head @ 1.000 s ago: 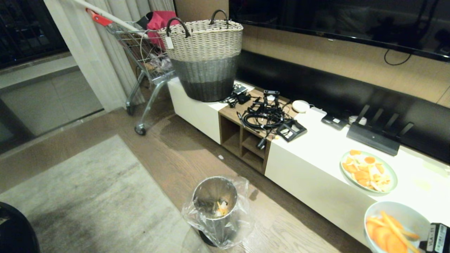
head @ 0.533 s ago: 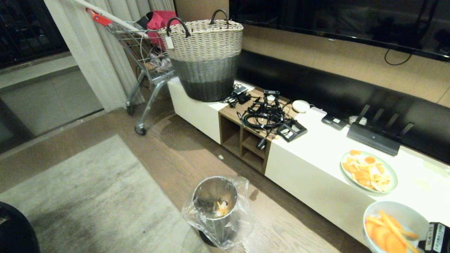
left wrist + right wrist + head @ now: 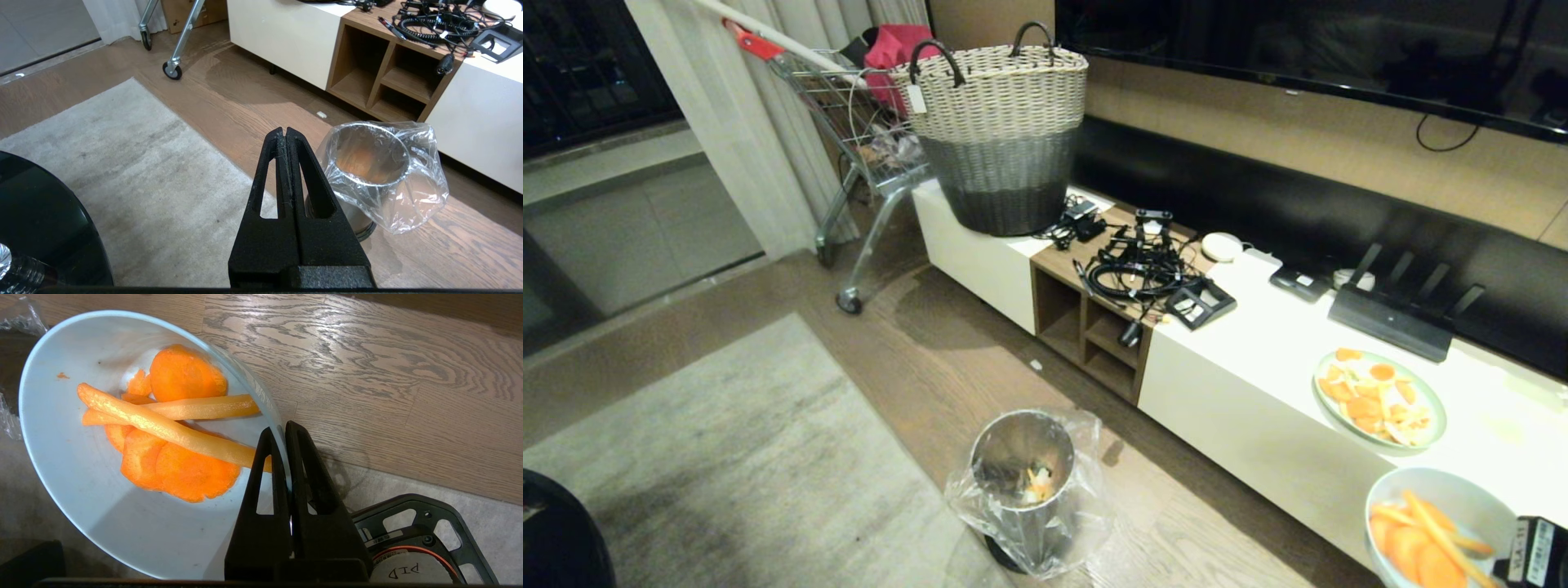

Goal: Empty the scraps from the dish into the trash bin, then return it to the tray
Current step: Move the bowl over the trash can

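Observation:
At the lower right of the head view, the dish (image 3: 1450,500), a small white bowl, hangs over the floor beside the low cabinet. It holds the scraps (image 3: 1417,555), orange slices and strips. My right gripper (image 3: 281,430) is shut on the dish (image 3: 73,490) at its rim, one finger inside and one outside, close to the scraps (image 3: 179,473). The trash bin (image 3: 1021,457), shiny metal with a clear liner, stands on the floor left of the dish with a few scraps inside. My left gripper (image 3: 283,131) is shut and empty, parked near the trash bin (image 3: 369,155). The tray is out of view.
A low white cabinet (image 3: 1258,392) carries a patterned plate (image 3: 1379,398) of orange slices, a black router (image 3: 1396,322), tangled cables (image 3: 1135,269) and a large woven basket (image 3: 1001,131). A shopping cart (image 3: 849,122) stands behind; a grey rug (image 3: 727,457) and a dark round table (image 3: 556,531) lie left.

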Controlling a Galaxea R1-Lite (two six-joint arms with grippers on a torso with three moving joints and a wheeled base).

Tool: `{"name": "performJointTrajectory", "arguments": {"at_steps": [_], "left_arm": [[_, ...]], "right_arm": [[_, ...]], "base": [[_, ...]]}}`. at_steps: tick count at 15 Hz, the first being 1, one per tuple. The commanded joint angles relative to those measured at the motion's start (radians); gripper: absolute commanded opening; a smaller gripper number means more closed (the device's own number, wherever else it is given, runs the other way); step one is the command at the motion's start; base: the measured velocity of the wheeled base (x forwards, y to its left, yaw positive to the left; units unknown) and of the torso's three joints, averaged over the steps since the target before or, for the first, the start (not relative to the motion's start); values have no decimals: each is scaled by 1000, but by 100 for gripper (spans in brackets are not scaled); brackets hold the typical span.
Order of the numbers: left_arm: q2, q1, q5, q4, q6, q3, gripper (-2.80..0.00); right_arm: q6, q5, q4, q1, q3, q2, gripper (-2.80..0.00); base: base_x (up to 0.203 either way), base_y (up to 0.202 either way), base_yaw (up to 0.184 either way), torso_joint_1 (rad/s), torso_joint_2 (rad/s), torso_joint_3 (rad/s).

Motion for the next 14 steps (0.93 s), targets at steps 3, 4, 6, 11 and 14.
{"name": "performJointTrajectory", "arguments": {"at_steps": [3,4,6,11,14], "left_arm": [[0,0,0,0,0,0,-280],[0,0,0,0,0,0,-280],[0,0,-1,0,0,0,-280],[0,0,-3,0,0,0,-280],[0,0,-4,0,1,0,-280]], "right_arm": [[6,-3,0,-1,15,2,-280],[8,-3,0,0,23,0,-280],[8,-5,0,0,29,-3,-280],[8,-5,1,1,30,-7,-280],[6,-8,1,1,30,-9,-280]], "base": [[0,0,0,0,0,0],[0,0,0,0,0,0],[0,0,0,0,0,0],[0,0,0,0,0,0],[0,0,0,0,0,0]]}}
